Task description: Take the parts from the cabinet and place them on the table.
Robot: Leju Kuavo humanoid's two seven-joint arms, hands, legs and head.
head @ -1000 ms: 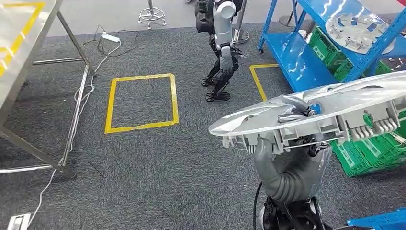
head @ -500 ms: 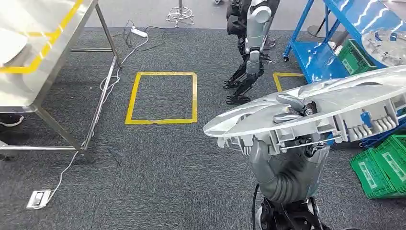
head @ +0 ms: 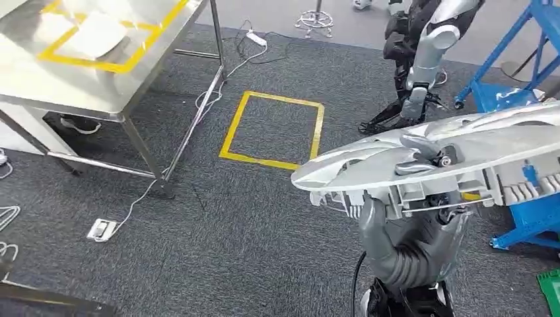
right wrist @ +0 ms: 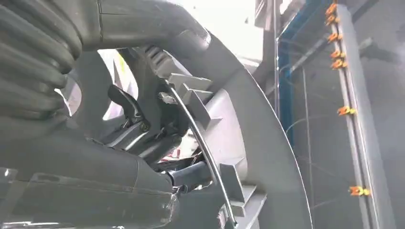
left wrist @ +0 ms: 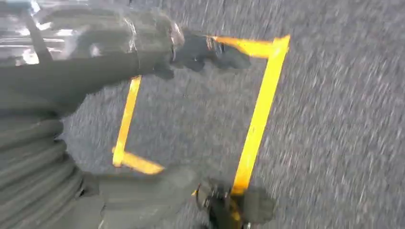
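The whole head view has swung since half a second ago: the steel table [head: 99, 79] with its yellow-taped outline now fills the upper-left corner, where only its edge showed earlier, so the robot has turned toward it rather than anything on the floor moving. The right hand [head: 403, 231] grips the part [head: 449, 148], a wide silver disc with grey clips beneath, from under its rim, holding it roughly level and well apart from the table. A pale object [head: 99, 33] already lies inside the table's taped outline. The left hand [left wrist: 157, 47] hangs over the carpet with its fingers apart and nothing in it. The carry appears about midway; walking to the table remains.
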